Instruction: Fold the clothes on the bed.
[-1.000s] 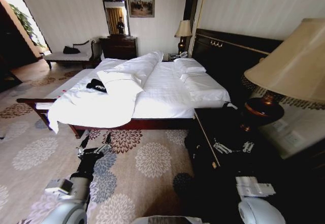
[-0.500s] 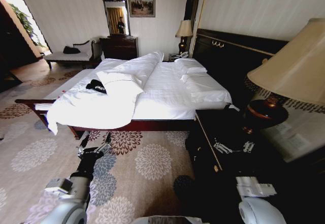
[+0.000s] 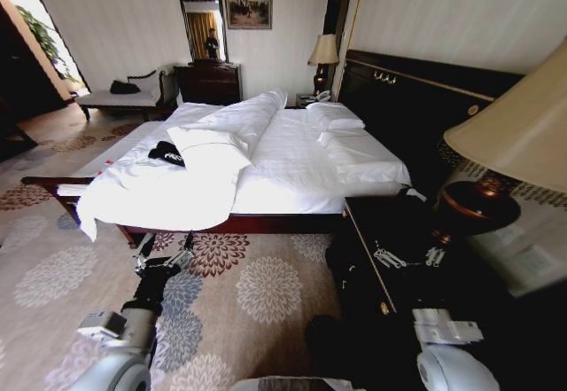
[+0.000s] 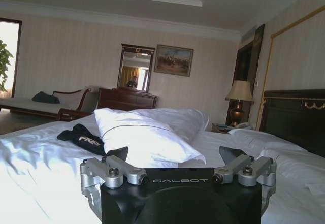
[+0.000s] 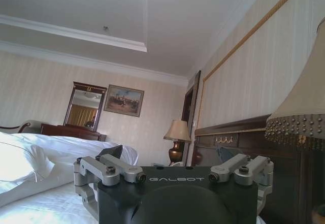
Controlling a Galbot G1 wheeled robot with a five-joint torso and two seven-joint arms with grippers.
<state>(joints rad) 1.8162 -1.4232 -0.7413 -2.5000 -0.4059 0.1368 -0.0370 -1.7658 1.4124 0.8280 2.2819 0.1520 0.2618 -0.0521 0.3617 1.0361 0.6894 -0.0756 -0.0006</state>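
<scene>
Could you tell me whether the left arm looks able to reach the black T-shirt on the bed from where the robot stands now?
Probably not yet. The left pincer hangs open over the carpet, short of the bed, while the T-shirt lies farther in on the duvet. Nothing blocks the way.

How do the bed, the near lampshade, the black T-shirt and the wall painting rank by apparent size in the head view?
1. The bed, largest.
2. The near lampshade; it sits close to the camera, so its look is inflated.
3. The wall painting.
4. The black T-shirt, smallest.
</scene>
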